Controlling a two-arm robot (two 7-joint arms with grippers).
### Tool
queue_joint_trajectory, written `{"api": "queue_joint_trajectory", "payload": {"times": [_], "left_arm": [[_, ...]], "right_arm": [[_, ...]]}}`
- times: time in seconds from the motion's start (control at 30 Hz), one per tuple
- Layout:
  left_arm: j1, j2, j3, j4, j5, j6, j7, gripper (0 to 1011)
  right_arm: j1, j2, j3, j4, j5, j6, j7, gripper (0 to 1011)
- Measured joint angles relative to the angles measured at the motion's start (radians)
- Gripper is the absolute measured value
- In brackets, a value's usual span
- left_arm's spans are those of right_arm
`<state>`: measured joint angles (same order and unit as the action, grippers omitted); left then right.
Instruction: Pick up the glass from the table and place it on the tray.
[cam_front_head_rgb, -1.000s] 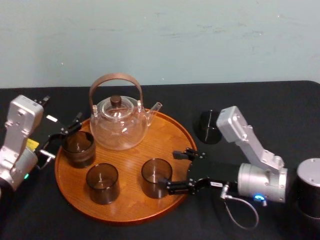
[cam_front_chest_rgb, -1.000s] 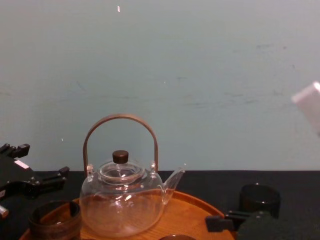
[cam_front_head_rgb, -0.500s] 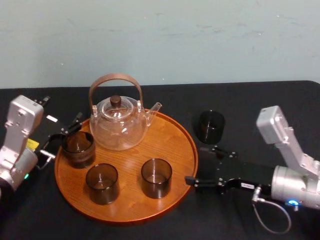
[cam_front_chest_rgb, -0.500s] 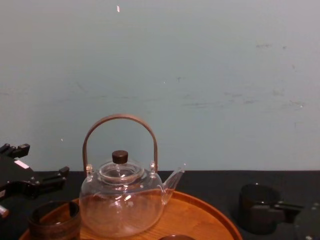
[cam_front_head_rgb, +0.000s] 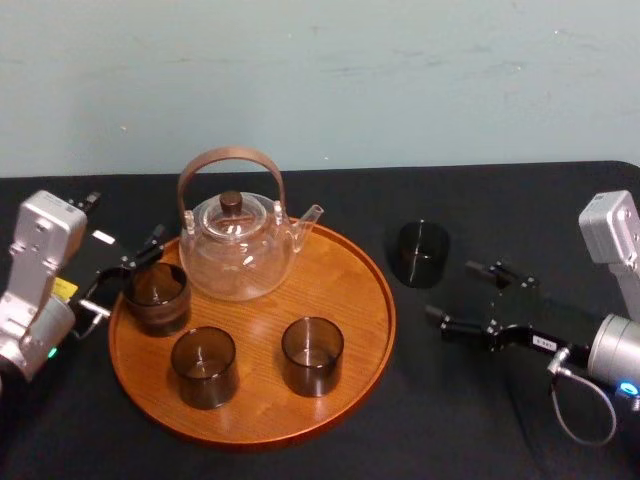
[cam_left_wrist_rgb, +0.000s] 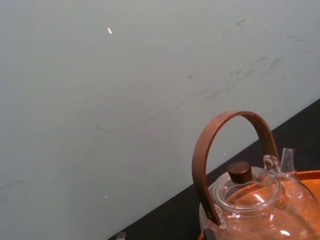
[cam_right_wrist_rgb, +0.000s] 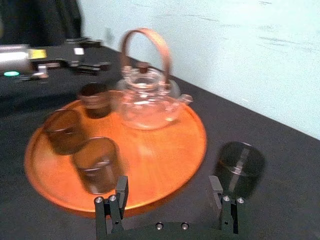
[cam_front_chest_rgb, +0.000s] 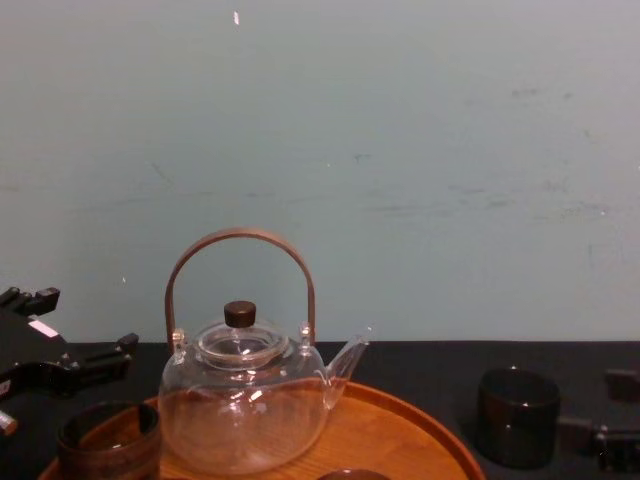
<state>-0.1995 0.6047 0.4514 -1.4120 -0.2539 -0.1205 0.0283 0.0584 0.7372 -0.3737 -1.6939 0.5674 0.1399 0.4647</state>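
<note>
Cloth in plain black covers the surface (cam_front_head_rgb: 540, 200), which runs back to a pale wall (cam_front_head_rgb: 420, 70). On it lies the tray (cam_front_head_rgb: 345, 275), round and orange-brown with a low rim. At the back of the tray stands a clear teapot (cam_front_head_rgb: 238, 252) with a brown hoop handle and a dark lid knob, its spout turned towards the tray's right side.

The right gripper (cam_front_head_rgb: 451, 291) is well to the right of the tray. Its two black fingers are spread wide around nothing, and their tips point back towards the tray. The left gripper (cam_front_head_rgb: 124, 220) is just off the tray's left rim, level with the teapot, its fingers likewise apart and empty.

Three dark glasses stand upright on the tray: a rear-left glass (cam_front_head_rgb: 157, 296) by the left rim, a front-left glass (cam_front_head_rgb: 204, 365) and a front-middle glass (cam_front_head_rgb: 312, 355).

The glass (cam_front_head_rgb: 419, 252) stands upright on the surface, off the tray and just beyond its right rim, towards the back. It lies between the tray and the right gripper, near the farther fingertip but apart from it, not inside the gap.

In the right wrist view the glass (cam_right_wrist_rgb: 241, 167) stands ahead of one of the fingers (cam_right_wrist_rgb: 220, 192) rather than between the pair. In the chest view the glass (cam_front_chest_rgb: 517, 415) is right of the tray, with the fingers (cam_front_chest_rgb: 622, 385) farther right, clear of it.
</note>
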Motion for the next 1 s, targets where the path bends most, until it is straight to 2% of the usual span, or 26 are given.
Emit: {"api": "queue_joint_trajectory", "payload": {"times": [0.27,0.53,0.67,1.0], "left_arm": [[0.000,0.000,0.000,0.000,0.000,0.000,0.000,1001],[0.000,0.000,0.000,0.000,0.000,0.000,0.000,1001],[0.000,0.000,0.000,0.000,0.000,0.000,0.000,1001],[0.000,0.000,0.000,0.000,0.000,0.000,0.000,1001]], "right_arm": [[0.005,-0.051,0.043,0.029,-0.014,0.070,-0.103,1002],[0.030,-0.090,0.060,0.059,-0.035,0.131,-0.154,1002],[0.058,-0.111,0.057,0.080,-0.056,0.167,-0.168,1002],[0.123,-0.155,0.034,0.135,-0.102,0.204,-0.169,1002]]}}
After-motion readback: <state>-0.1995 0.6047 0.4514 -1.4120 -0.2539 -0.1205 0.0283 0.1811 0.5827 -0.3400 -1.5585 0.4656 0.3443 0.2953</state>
